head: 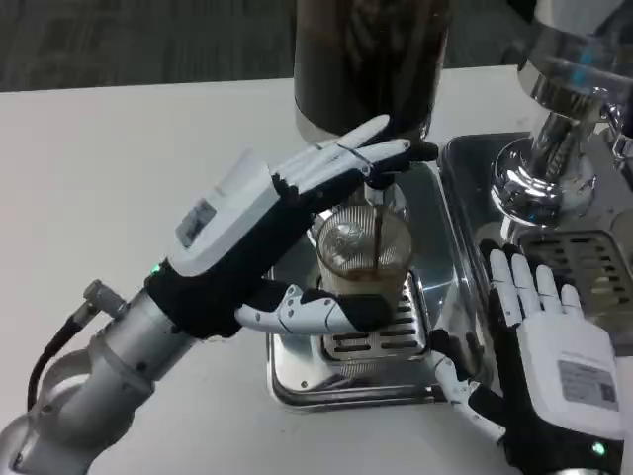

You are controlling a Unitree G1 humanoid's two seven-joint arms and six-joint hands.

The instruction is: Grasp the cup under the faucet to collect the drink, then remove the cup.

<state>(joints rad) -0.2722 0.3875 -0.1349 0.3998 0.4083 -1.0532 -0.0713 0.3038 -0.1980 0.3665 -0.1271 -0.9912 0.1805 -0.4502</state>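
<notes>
The left hand (pixel 297 213) seems to hover open above the cup (pixel 362 247) under the faucet (pixel 380 180) stream; the right hand (pixel 539 327) rests spread.

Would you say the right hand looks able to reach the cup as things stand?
Probably not easily: the left hand is already over the cup, thumb in front and fingers above. The right hand rests open beside the tray, apart from the cup.

Chrome machine (pixel 554 148) stands on white table (pixel 119 168).
</notes>
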